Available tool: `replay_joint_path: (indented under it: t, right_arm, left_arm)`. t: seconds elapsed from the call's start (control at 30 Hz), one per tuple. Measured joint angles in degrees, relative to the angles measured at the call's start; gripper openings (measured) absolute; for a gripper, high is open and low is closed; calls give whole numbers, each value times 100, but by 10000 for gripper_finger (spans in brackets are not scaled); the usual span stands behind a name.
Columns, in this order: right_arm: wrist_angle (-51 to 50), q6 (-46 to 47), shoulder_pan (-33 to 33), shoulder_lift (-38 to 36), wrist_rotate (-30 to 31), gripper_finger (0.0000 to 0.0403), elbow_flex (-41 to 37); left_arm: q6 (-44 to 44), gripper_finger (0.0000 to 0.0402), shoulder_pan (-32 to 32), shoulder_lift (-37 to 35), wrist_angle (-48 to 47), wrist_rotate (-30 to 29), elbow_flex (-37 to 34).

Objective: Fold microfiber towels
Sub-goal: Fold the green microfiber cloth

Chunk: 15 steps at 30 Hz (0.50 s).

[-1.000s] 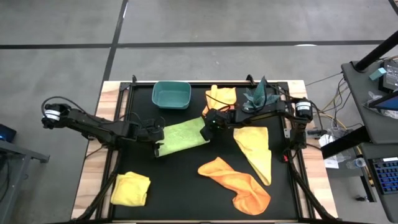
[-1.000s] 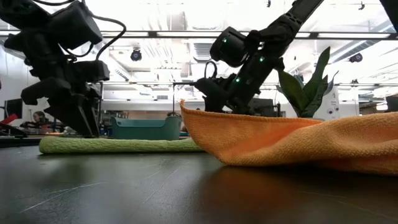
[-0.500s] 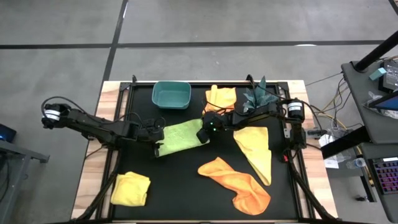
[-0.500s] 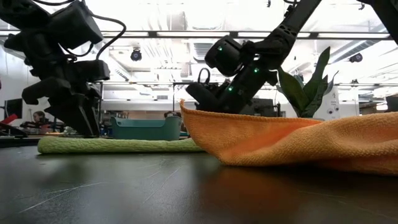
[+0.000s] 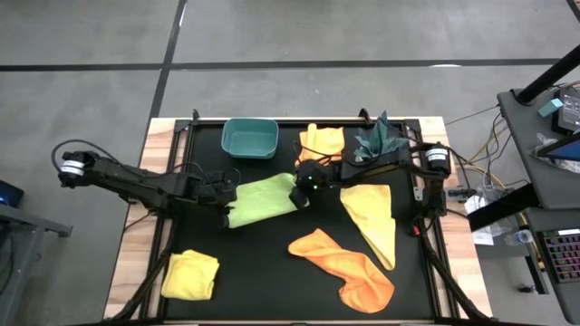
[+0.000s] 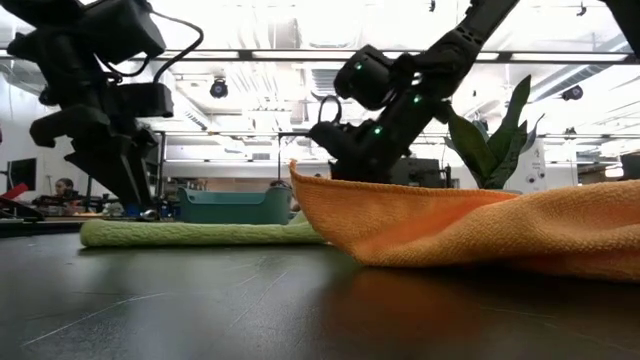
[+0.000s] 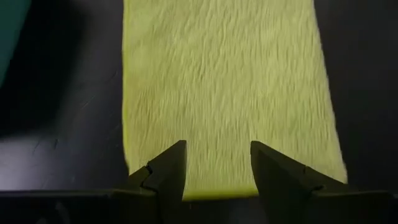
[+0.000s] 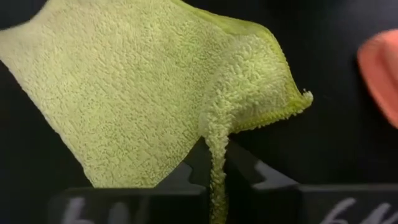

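Note:
A lime green towel [image 5: 263, 199] lies flat in the middle of the black mat, seen as a low strip [image 6: 200, 234] in the low view. My right gripper [image 5: 299, 190] is shut on its right edge [image 8: 214, 158]. My left gripper [image 5: 228, 194] stands open just over the towel's left edge [image 7: 217, 171], a finger on either side; I cannot tell whether they touch it. Other towels lie about: yellow [image 5: 372, 217], orange [image 5: 349, 267], a folded yellow one [image 5: 190, 274] and an orange one [image 5: 322, 140]. My right gripper pinches a raised fold of the lime towel's right edge [image 8: 214, 140] between its two fingers [image 8: 249, 177], slanting down from the table's right side. The nearby corner [image 8: 298, 102] curls up off the mat. The rest of the towel lies flat.
A teal bin [image 5: 249, 138] stands at the far edge, left of middle. A small green plant [image 5: 376, 136] stands at the far right beside the right arm. The orange towel [image 6: 450, 225] fills the front of the low view and hides the right fingertips there.
My right gripper has come down onto the lime towel's right edge and shut on it, gathering a fold. The towel's left end has drawn a little toward the right in the low view.

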Motion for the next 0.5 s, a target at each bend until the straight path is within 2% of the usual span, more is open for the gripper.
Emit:
replay_joint_path:
  t: [0.27,0.5]
  right_arm:
    - [-920,-235,0,-569,371,12,0]
    - [-1380,-233,4,-840,443,12,171]
  left_arm:
    - [-382,163,-4,184,208,173,-207]
    - [-442,163,-3,670,1291,170,-533]
